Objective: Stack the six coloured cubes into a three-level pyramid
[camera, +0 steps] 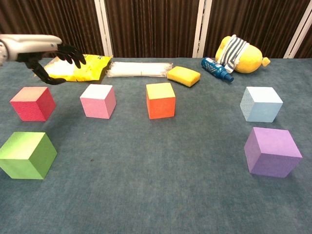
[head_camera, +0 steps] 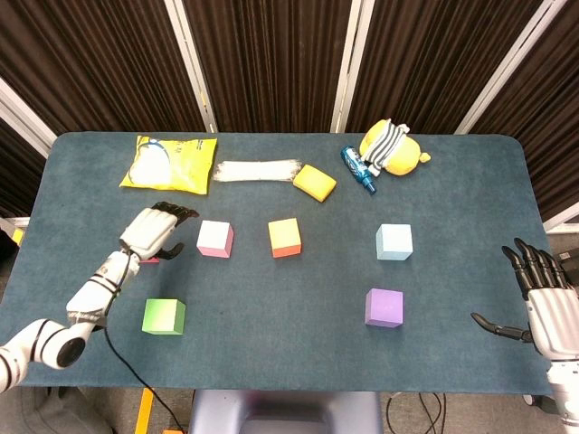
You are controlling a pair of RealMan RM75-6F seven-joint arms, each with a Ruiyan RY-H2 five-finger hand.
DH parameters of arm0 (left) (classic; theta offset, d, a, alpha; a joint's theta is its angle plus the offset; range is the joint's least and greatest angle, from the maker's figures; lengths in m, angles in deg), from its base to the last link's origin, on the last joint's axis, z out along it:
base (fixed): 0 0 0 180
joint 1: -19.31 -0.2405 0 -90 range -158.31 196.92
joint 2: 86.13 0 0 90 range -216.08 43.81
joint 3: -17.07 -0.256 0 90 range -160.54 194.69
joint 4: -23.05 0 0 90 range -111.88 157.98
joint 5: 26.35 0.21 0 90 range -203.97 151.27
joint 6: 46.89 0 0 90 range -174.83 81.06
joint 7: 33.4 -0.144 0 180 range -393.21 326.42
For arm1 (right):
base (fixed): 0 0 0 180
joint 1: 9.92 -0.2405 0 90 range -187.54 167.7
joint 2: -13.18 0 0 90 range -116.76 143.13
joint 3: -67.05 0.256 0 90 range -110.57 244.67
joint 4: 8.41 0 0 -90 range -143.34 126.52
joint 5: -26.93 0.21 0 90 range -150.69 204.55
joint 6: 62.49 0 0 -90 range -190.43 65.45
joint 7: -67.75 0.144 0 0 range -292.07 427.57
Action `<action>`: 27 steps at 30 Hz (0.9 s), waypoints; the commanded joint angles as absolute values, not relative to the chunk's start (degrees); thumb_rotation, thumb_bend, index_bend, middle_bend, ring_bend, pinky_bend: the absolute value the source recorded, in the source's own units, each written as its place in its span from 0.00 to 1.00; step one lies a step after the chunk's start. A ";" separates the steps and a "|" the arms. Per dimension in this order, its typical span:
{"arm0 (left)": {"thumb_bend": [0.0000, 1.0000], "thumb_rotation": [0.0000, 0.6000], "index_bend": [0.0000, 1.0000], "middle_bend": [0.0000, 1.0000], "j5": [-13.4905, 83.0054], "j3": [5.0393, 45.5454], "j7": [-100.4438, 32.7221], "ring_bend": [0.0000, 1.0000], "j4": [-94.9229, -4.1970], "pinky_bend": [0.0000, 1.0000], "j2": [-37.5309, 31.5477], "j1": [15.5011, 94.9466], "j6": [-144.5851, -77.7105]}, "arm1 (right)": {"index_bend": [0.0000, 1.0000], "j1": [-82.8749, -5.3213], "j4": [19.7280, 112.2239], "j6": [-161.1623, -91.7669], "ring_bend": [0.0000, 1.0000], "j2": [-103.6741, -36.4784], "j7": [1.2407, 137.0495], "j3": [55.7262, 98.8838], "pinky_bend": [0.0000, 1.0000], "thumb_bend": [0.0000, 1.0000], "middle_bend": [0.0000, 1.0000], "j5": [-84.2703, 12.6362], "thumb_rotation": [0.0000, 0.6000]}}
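Observation:
Six cubes lie apart on the blue table (head_camera: pixel 271 362). In the far row are the red cube (camera: pixel 32 103), pink cube (head_camera: pixel 215 238), orange cube (head_camera: pixel 284 237) and light blue cube (head_camera: pixel 394 241). Nearer me are the green cube (head_camera: pixel 164 316) and purple cube (head_camera: pixel 384 307). My left hand (head_camera: pixel 156 231) hovers over the red cube and hides most of it in the head view. In the chest view this hand (camera: pixel 41 51) hangs clearly above the cube, fingers apart and holding nothing. My right hand (head_camera: pixel 543 303) waits open over the table's right edge.
Along the back lie a yellow bag (head_camera: pixel 170 163), a white packet (head_camera: pixel 258 170), a yellow sponge (head_camera: pixel 314 182), a blue bottle (head_camera: pixel 356 167) and a yellow plush toy (head_camera: pixel 393 149).

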State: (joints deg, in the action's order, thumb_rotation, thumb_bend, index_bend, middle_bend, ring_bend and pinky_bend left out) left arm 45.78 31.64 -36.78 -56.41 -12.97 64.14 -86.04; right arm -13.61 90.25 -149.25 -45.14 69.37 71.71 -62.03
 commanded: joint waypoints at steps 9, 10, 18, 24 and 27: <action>0.38 1.00 0.02 0.08 39.77 29.03 -38.31 0.10 -47.58 0.14 -6.92 70.16 -78.09 | 0.00 -15.64 90.37 -146.02 0.00 -45.92 68.95 72.47 0.17 0.02 0.04 -59.70 0.65; 0.38 1.00 0.01 0.07 39.22 29.13 -37.25 0.09 -47.47 0.13 -6.64 70.39 -77.37 | 0.00 -15.81 90.29 -145.80 0.00 -46.05 68.96 72.50 0.17 0.02 0.04 -59.59 0.65; 0.38 1.00 0.00 0.03 39.28 28.40 -34.60 0.07 -45.29 0.13 -4.93 72.29 -74.88 | 0.00 -16.22 89.99 -145.17 0.00 -46.21 69.40 72.50 0.17 0.02 0.04 -59.00 0.65; 0.38 1.00 0.01 0.06 38.82 28.07 -33.27 0.07 -42.17 0.13 -2.75 73.38 -74.18 | 0.00 -16.32 89.62 -144.80 0.00 -46.56 69.73 72.43 0.17 0.02 0.04 -58.31 0.65; 0.38 1.00 0.09 0.13 38.78 27.98 -32.76 0.12 -40.95 0.13 -1.73 73.60 -74.59 | 0.00 -16.31 89.41 -144.80 0.00 -46.79 69.75 72.40 0.17 0.02 0.04 -58.09 0.65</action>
State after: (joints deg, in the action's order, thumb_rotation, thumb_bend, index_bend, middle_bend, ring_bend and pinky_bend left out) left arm 38.81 28.06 -32.97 -41.29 -2.05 73.46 -74.43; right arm -16.31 89.41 -144.80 -46.79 69.74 72.41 -58.09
